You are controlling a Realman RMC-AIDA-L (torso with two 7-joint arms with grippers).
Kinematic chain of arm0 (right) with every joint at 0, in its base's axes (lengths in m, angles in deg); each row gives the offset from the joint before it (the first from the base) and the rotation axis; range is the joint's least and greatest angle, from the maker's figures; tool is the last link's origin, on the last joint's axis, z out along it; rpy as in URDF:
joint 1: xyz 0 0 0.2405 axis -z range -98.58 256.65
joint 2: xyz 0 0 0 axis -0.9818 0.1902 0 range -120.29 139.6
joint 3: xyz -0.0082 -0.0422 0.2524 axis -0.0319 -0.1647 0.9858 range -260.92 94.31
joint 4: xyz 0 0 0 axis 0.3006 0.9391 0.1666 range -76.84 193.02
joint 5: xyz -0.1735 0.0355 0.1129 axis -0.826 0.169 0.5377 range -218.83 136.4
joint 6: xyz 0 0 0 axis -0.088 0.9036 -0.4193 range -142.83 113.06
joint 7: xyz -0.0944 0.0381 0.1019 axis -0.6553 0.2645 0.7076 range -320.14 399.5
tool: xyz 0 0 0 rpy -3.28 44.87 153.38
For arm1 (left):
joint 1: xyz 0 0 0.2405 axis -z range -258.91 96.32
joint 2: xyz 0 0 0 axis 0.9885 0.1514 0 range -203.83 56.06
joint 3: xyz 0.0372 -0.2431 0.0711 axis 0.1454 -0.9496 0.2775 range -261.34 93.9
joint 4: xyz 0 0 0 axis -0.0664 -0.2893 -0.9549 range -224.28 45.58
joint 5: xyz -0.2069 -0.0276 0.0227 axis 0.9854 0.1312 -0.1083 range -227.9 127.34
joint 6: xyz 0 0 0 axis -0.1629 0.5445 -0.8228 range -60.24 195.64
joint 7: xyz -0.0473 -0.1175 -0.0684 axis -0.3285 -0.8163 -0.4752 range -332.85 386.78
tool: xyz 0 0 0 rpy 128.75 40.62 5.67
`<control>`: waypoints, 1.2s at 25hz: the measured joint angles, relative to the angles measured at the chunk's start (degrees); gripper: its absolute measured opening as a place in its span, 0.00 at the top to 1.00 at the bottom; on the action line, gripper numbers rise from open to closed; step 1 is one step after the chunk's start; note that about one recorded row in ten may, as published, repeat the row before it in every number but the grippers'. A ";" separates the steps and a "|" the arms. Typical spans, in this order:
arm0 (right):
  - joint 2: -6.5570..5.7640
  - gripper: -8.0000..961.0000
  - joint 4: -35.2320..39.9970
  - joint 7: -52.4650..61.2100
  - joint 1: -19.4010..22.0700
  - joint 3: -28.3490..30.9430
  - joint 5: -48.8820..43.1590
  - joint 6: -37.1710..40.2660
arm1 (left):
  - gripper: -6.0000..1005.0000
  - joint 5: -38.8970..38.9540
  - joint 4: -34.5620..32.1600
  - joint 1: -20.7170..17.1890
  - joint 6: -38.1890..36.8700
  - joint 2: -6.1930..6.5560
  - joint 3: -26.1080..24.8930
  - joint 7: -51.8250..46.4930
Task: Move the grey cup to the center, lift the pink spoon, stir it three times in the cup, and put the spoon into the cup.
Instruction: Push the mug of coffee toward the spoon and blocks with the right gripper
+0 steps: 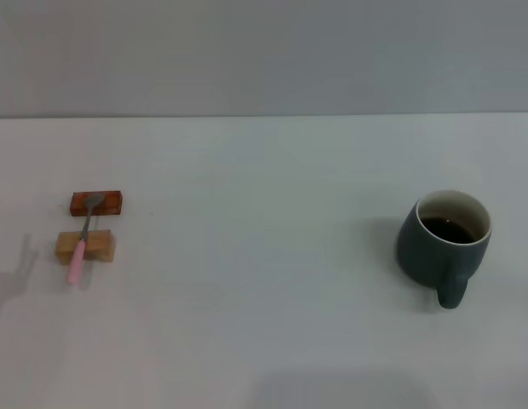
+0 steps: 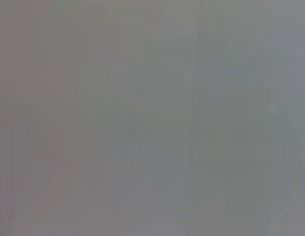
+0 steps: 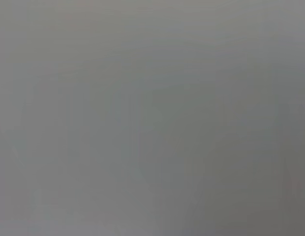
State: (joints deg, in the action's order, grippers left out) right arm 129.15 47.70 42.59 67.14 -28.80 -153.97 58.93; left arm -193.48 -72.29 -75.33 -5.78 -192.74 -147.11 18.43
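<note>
Surface [image 1: 264,341]: plain white, filling most of the head view, with a bare grey wall across the top of the frame.

Pincers: neither the left nor the right one shows in any view, and both wrist views give only featureless grey, so how far either is open cannot be told; nothing is held in sight.

Grey cup [image 1: 443,239]: upright at the right of the frame, holding dark liquid, handle turned toward the lower edge.

Pink spoon [image 1: 82,243]: at the left, well apart from the cup, bowl on a reddish-brown block [image 1: 97,203], handle across a tan block [image 1: 85,247].

Step in hand, by my judgement: nothing begun; the cup goes to the middle first. Best kept level and slid or carried slowly, lest the liquid slop.

Obstructions: the middle stretch between cup and spoon shows nothing in the way.
</note>
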 joint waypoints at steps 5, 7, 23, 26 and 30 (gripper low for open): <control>-0.06 0.99 0.02 -0.06 -0.03 -2.13 -0.03 -0.03 | 0.15 0.10 -0.26 0.15 0.18 0.03 0.43 0.03; -0.06 0.99 0.02 -0.06 -0.02 -2.47 -0.04 -0.04 | 0.15 0.03 -0.31 0.16 0.22 0.03 0.45 -0.06; -0.17 0.99 -0.06 -0.08 -6.69 -5.06 -0.15 -11.72 | 0.15 0.00 -0.06 0.41 0.28 0.03 1.08 -0.07; 0.00 0.99 -0.66 -0.10 -8.17 -8.35 -0.18 -13.56 | 0.15 0.10 -0.22 0.53 0.27 0.03 1.08 -0.03; 0.11 0.99 -1.24 -0.10 -8.95 -11.07 -0.19 -14.32 | 0.15 0.22 -0.12 0.54 0.27 0.03 1.08 -0.01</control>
State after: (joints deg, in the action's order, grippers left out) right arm 129.27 46.47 42.49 58.19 -39.87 -154.16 44.61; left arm -193.26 -72.41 -74.79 -5.51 -192.71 -146.03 18.43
